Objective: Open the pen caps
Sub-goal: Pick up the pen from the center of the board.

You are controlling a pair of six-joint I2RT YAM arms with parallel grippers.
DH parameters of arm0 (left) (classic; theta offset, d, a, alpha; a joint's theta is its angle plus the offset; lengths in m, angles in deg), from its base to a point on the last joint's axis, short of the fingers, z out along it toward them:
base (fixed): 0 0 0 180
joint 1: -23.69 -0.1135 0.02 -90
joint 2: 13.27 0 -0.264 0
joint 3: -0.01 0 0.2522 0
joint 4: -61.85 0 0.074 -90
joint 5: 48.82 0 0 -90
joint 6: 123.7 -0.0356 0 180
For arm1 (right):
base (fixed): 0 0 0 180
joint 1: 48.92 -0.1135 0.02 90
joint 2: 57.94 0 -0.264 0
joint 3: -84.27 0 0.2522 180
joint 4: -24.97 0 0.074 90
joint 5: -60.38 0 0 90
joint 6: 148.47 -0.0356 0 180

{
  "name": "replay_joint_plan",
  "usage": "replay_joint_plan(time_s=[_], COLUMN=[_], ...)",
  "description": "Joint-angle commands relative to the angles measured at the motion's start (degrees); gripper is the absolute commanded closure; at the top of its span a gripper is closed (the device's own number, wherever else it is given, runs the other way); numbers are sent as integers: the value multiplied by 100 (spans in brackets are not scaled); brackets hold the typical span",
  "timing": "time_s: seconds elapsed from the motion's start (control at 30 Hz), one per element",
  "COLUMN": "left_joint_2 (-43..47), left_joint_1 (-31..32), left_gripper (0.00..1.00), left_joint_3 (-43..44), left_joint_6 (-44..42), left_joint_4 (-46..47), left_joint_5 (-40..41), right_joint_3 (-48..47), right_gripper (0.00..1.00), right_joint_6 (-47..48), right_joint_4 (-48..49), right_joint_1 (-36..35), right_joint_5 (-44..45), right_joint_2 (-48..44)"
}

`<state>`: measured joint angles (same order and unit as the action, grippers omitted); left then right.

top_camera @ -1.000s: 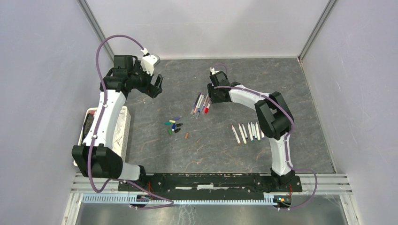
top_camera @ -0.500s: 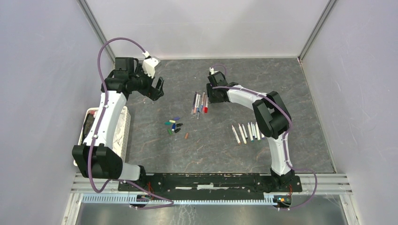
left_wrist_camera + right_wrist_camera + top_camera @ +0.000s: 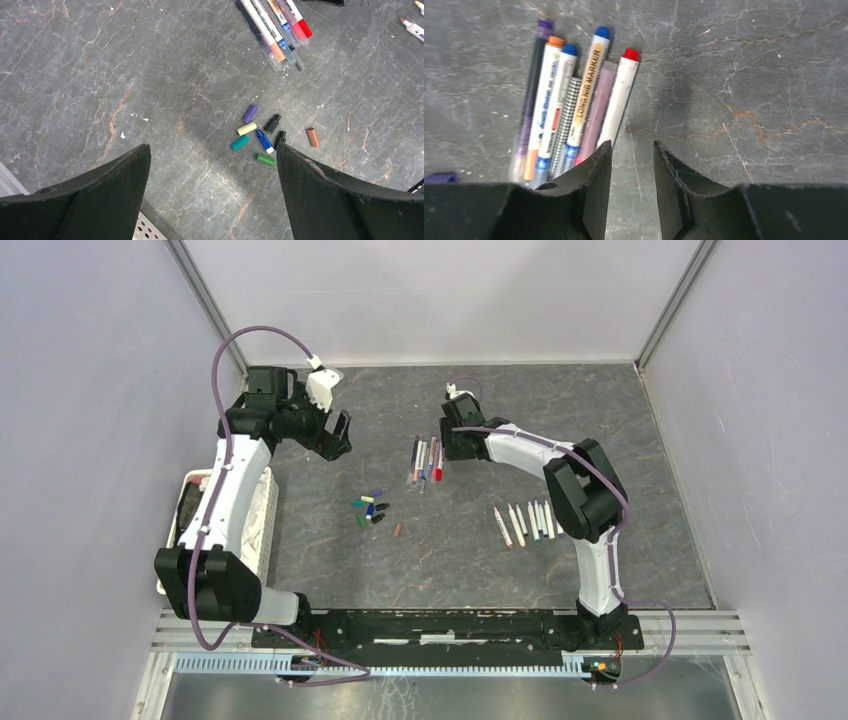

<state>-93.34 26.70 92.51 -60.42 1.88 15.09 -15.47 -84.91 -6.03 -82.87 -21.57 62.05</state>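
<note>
Several loose pen caps [image 3: 246, 128] are clustered mid-table, nearer than the capped pens [image 3: 586, 90]. The left gripper [image 3: 212, 150] is held wide open at far left. The right gripper [image 3: 631, 145], narrowly parted and empty, is just beside those pens.

- You're looking at a lab robot cell.
- Plain pale wall panels [image 3: 90, 390] box in the dark tabletop [image 3: 480, 560], with aluminium posts [image 3: 205, 300] at the back corners.
- Left arm [image 3: 225, 490] and right arm [image 3: 600, 540] are bolted to a mounting rail [image 3: 440, 625]. Purple cables [image 3: 268, 328] run exposed.
</note>
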Motion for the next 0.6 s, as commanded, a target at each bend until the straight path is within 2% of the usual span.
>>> replay_joint_plan(time_s=[0.0, 0.23, 0.57], left_joint_2=[126, 149, 181], left_joint_1=[-8, -4, -4], left_gripper=[0, 0, 0], left_joint_3=[-7, -8, 15], left_joint_6=[-186, -214, -281], left_joint_4=[9, -27, -88], left_joint_5=[-215, -235, -307], right_joint_3=[25, -503, -483], right_gripper=[58, 57, 59], right_joint_6=[-177, -153, -49], right_joint_4=[325, 17, -118], right_joint_1=[-70, -151, -195], right_joint_5=[261, 204, 519], right_joint_2=[-579, -15, 477])
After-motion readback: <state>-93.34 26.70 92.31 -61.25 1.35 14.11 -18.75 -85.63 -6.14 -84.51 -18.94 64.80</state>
